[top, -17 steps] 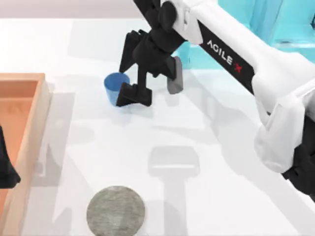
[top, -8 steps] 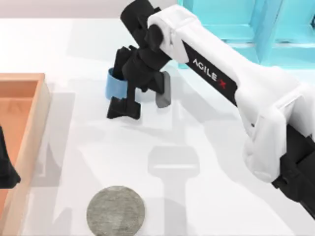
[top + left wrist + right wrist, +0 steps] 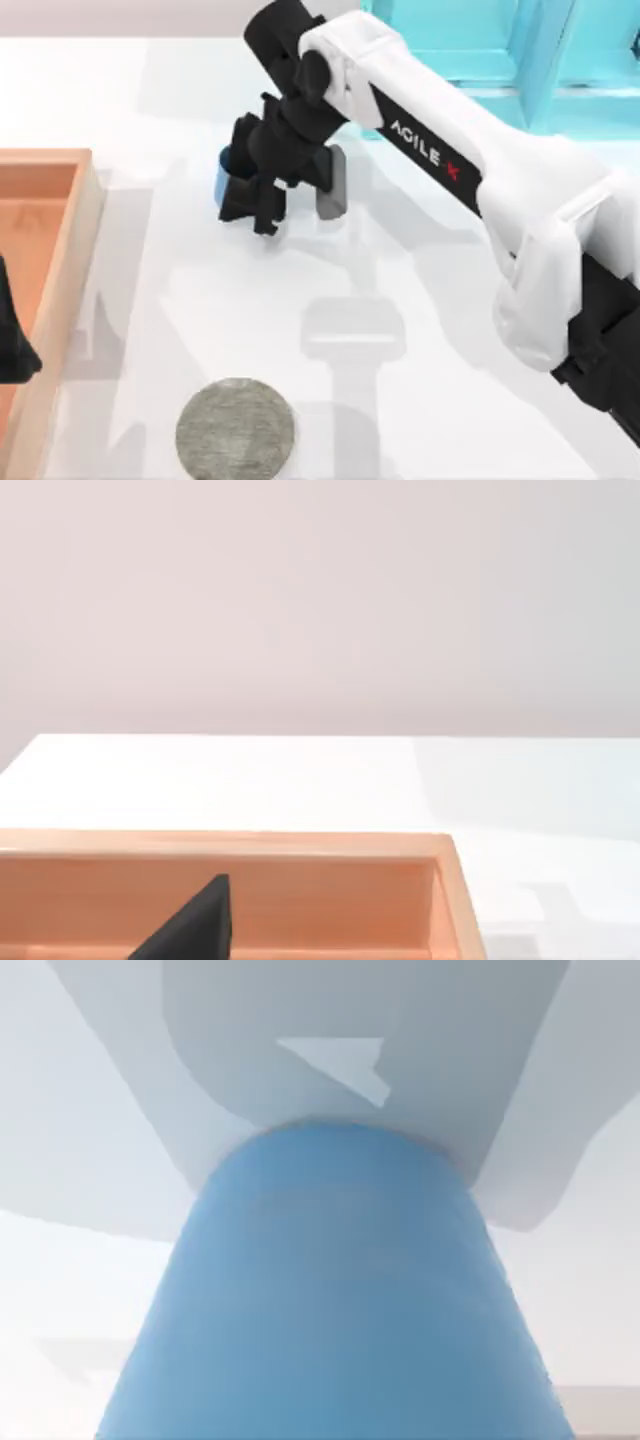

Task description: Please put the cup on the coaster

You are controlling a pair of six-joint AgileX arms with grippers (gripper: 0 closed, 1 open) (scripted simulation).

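Right gripper (image 3: pixel 262 195) at the far middle of the table, fingers closed around the blue cup (image 3: pixel 222 180), which stands upright on the table. Coaster (image 3: pixel 236 428) near the front edge, well apart. Left gripper (image 3: pixel 12 345) parked over the wooden tray (image 3: pixel 62 262); can't tell its finger state.

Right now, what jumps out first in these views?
The big white right arm reaching across the table, its end effector wrapped around the blue cup toward the far side. Then the grey coaster alone at the near edge, and the orange tray on the left, where the left arm sits parked.
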